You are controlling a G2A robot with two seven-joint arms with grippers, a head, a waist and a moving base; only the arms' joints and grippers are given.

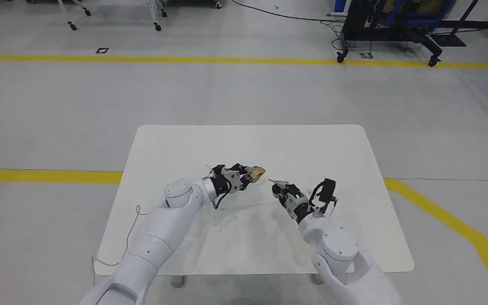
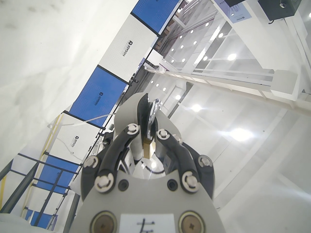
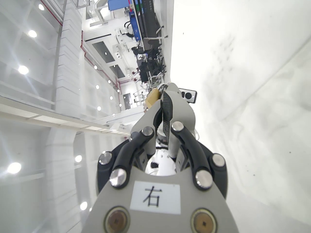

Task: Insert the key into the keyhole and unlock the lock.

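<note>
My left gripper (image 1: 241, 176) hovers over the middle of the white table (image 1: 229, 145), shut on a brass padlock (image 1: 258, 173). In the left wrist view the silver shackle (image 2: 155, 109) sits clamped between the fingertips of the left gripper (image 2: 151, 112), and the brass body (image 2: 148, 149) lies between the fingers. My right gripper (image 1: 279, 187) faces it from a short gap away, shut, with a thin key tip (image 1: 271, 181) poking toward the lock. In the right wrist view the pads (image 3: 167, 112) of the right gripper (image 3: 165, 95) are pressed together, hiding the key, and the padlock (image 3: 152, 97) shows just beyond.
The white tabletop holds nothing else. A thin white cable (image 1: 136, 217) hangs by the table's left edge. Yellow floor lines (image 1: 229, 59) and wheeled frames (image 1: 389, 42) lie far behind the table.
</note>
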